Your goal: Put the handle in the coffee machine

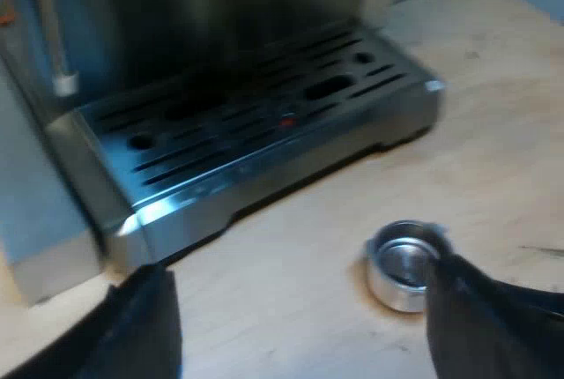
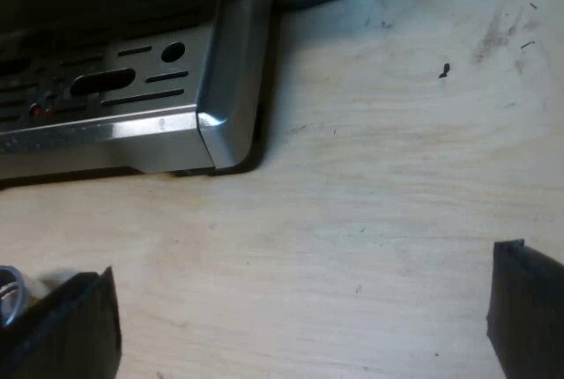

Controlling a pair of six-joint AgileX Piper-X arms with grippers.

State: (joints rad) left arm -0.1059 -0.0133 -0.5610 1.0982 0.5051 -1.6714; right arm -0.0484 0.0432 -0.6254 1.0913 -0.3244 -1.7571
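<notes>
My left gripper [image 1: 308, 335], jaws wide, sits just beside the metal holder [image 1: 404, 264], loose on the worktop [image 1: 291, 247] before the espresso machine's drip tray [image 1: 264, 123], likely lining up a grasp; right gripper [image 2: 295, 326] jaws wide, empty.

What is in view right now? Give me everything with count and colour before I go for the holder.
espresso machine: one, silver metal, on the table facing both grippers
drip tray: one, silver, slotted, at the machine's base
metal holder: one, silver cup, loose on the table before the drip tray; black handle partly hidden
table: one, light wood, under machine and holder
left gripper: one, black fingers, open, one finger beside the holder
right gripper: one, black fingers, open, over the table near the tray's corner
</notes>
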